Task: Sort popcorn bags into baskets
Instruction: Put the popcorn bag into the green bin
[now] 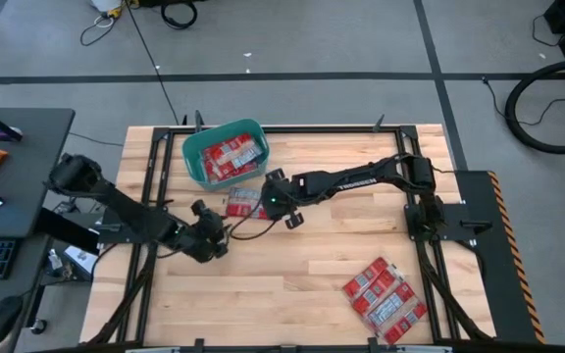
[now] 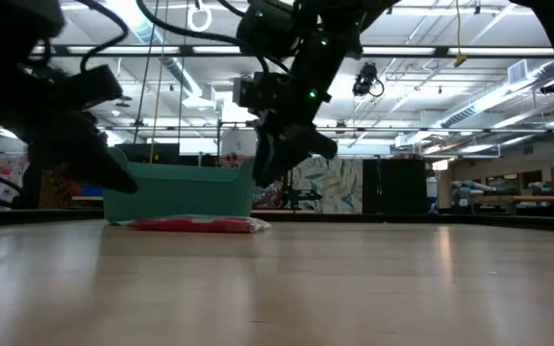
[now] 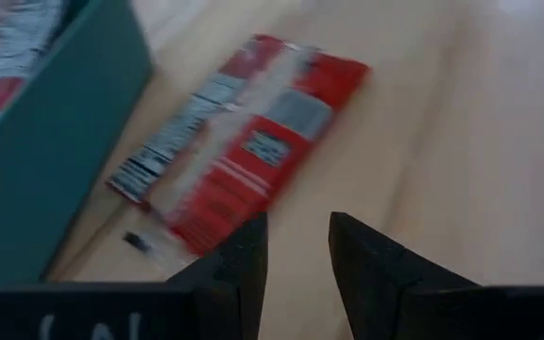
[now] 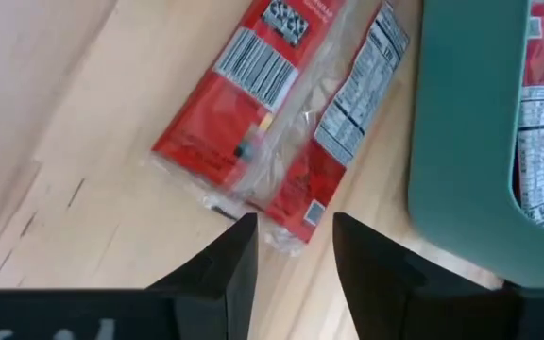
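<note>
From above, a wooden desk point(image 1: 292, 284) carries a teal basket point(image 1: 196, 162) near its far edge, with several red popcorn bags point(image 1: 231, 154) lying inside it. One more popcorn bag point(image 1: 242, 202) lies flat on the desk just beside the basket's near side. The left hand point(image 1: 216, 227) sits close to that bag on its near-left side, and the right hand point(image 1: 281, 204) sits just to the bag's right. A loose cluster of red bags point(image 1: 385, 297) rests well apart, toward the desk's near right corner. From desk level, the loose bag point(image 2: 198, 224) lies flat in front of the teal basket point(image 2: 176, 190); the right hand point(image 2: 279, 154) hangs above the desk just to the right of it, and the left hand point(image 2: 99, 163) is a dark shape at the basket's left end. The left wrist camera shows the left hand point(image 3: 296, 241) empty, its fingers parted by a narrow gap, pointing at the bag point(image 3: 244, 142) beside the basket wall point(image 3: 45, 151). The right wrist camera shows the right hand point(image 4: 294, 241) likewise empty with fingers slightly apart, over the bag point(image 4: 281, 104), which lies next to the basket point(image 4: 461, 132).
</note>
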Tool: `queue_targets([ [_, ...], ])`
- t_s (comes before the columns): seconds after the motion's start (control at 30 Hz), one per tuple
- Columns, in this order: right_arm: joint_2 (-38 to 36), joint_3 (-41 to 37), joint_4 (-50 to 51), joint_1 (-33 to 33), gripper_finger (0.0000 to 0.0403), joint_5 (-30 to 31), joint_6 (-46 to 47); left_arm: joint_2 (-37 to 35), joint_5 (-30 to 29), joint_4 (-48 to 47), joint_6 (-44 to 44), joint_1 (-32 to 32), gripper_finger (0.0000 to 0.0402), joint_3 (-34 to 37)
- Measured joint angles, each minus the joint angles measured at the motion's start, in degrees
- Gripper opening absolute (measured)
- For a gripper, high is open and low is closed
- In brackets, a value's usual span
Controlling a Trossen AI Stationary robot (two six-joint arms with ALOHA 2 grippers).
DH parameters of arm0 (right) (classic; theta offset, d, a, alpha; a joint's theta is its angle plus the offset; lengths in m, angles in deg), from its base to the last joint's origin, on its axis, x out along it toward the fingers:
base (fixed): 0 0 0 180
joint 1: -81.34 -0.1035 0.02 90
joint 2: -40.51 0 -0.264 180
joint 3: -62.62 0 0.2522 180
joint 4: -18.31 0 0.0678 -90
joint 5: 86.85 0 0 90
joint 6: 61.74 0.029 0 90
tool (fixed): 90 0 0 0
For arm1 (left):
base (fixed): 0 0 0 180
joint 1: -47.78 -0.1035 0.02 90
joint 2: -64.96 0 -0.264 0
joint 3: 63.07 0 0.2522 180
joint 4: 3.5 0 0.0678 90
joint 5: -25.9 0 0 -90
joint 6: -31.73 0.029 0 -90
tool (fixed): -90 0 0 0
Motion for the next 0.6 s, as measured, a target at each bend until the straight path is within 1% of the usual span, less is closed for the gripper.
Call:
queue_targets([
  [0.2, -0.3, -4.7, -4.7, 0.0, 0.0146, 0.6, 0.4, 2.7, -0.1, 3.9, 2.8, -8.5, 0.0121, 0.0],
  [0.3, -0.6, -6.4, -6.0, -0.2, 0.0146, 2.3, -0.1, 4.7, 1.0, 7.4, 5.8, -12.2, 0.0121, 0.0],
  [0.47, -0.7, -9.2, -6.9, -1.0, 0.0146, 6.5, -2.5, 8.7, 2.9, 12.3, 9.7, -16.0, 0.0121, 0.0],
  [0.6, -0.7, -12.8, -12.8, -1.6, 0.0146, 7.4, -5.3, 12.0, 3.1, 14.1, 10.5, -17.7, 0.0121, 0.0],
])
